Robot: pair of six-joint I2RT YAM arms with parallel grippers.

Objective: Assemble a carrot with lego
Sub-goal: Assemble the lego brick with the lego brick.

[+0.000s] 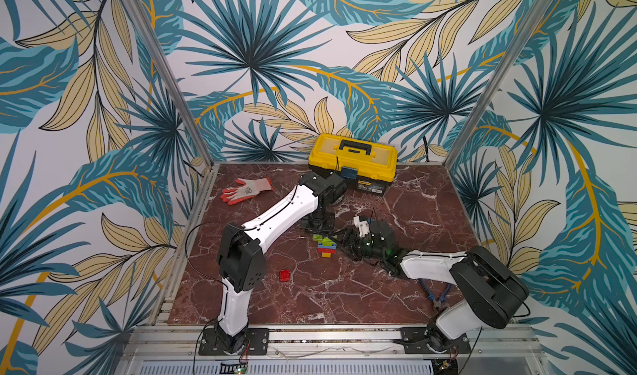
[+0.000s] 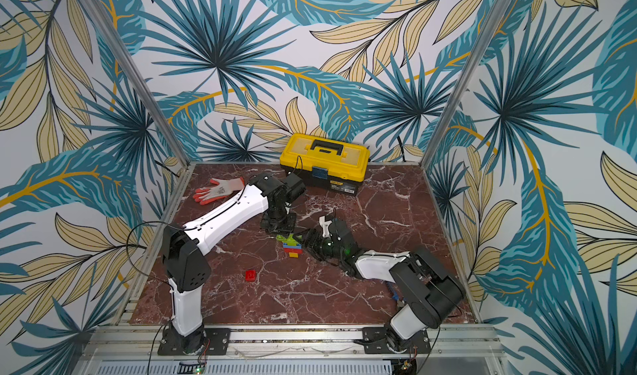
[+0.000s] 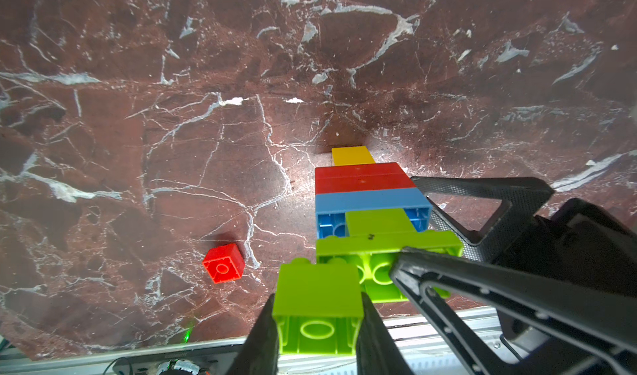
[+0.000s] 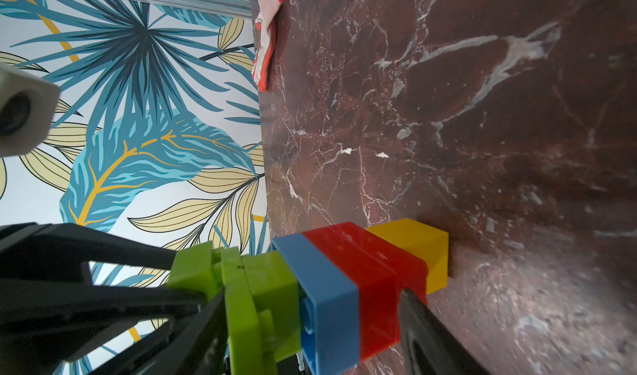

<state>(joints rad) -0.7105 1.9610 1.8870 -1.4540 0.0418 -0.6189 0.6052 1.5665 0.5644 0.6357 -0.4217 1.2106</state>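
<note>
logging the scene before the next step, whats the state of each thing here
carrot, held upright in the right gripper, partly built
lime brick, at the carrot's leaf end
red brick, loose on the table
toolbox, lid closed
glove, lying flat
left gripper, shut on the lime brick
right gripper, shut on the carrot

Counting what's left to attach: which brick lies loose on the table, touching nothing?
The small red brick, alone on the table. All others are joined in the carrot, except one green brick pinched in the left end effector.
</note>
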